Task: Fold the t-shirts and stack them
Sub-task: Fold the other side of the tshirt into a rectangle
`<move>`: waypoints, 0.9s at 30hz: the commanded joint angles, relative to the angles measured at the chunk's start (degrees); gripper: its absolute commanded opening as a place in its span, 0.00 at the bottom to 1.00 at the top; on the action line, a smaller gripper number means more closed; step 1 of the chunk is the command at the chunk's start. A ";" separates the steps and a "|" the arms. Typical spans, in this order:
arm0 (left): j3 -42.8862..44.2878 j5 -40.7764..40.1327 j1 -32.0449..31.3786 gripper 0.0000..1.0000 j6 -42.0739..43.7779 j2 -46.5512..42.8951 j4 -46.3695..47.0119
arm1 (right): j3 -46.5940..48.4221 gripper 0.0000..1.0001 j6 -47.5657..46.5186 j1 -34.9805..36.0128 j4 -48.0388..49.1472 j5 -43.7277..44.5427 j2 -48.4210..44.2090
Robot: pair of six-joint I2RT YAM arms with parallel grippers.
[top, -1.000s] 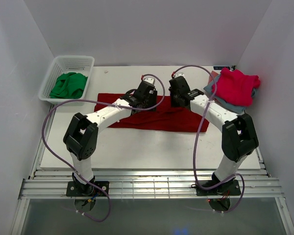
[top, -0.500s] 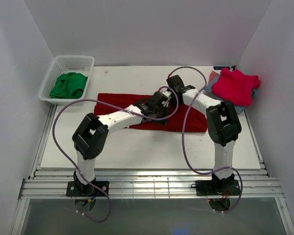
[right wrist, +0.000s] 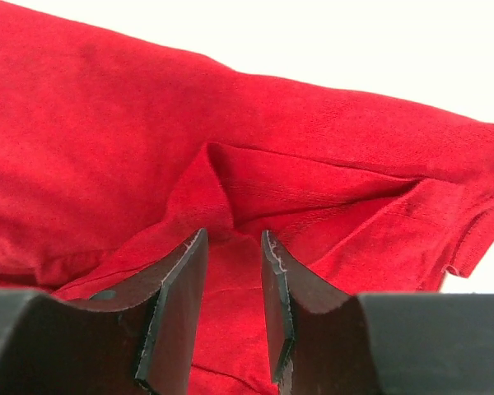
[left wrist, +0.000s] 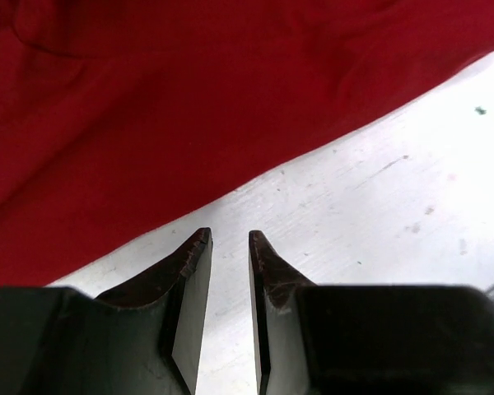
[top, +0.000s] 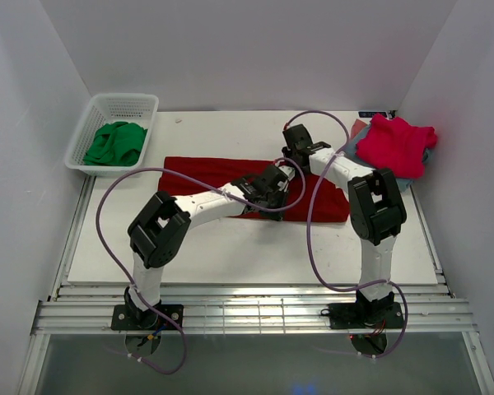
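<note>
Both arms have swung inward since a second ago. The left gripper (left wrist: 229,234) has reached to the right across the dark red t-shirt (top: 202,171), and the right arm has tucked its elbow in.

That shirt lies as a long flat band across the middle of the white table (top: 230,247), with broad bare tabletop in front of it. The left jaws stand narrowly apart over scuffed, smooth tabletop just off the shirt's curving hem, with nothing between them. The right gripper (right wrist: 235,234) sits low on soft, matte, rumpled cloth. A raised pleat runs up to its tips, and it is not pinched.

At the far right edge a pink-red shirt (top: 399,144) is heaped on grey-blue folded ones (top: 403,181). A white lattice basket (top: 107,103) holding green cloth (top: 115,141) sits at the far left corner.
</note>
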 commanded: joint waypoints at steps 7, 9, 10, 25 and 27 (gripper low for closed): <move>-2.11 -3.30 -0.57 0.34 1.81 3.02 1.01 | 2.99 0.37 -0.25 0.37 1.60 -3.26 0.69; -2.46 -3.56 -0.57 0.34 1.99 3.46 1.10 | 3.08 0.33 -0.25 0.37 1.60 -3.44 0.95; -2.55 -3.56 -0.65 0.34 1.99 3.63 1.10 | 3.17 0.32 -0.25 0.37 1.52 -3.53 1.30; -4.04 -2.86 -0.56 0.33 1.38 3.64 1.45 | 7.03 0.08 -0.87 0.37 1.52 -2.82 4.82; -4.57 -2.68 -0.57 0.32 1.29 3.55 1.45 | 9.40 0.08 -0.61 0.28 1.34 -2.03 5.78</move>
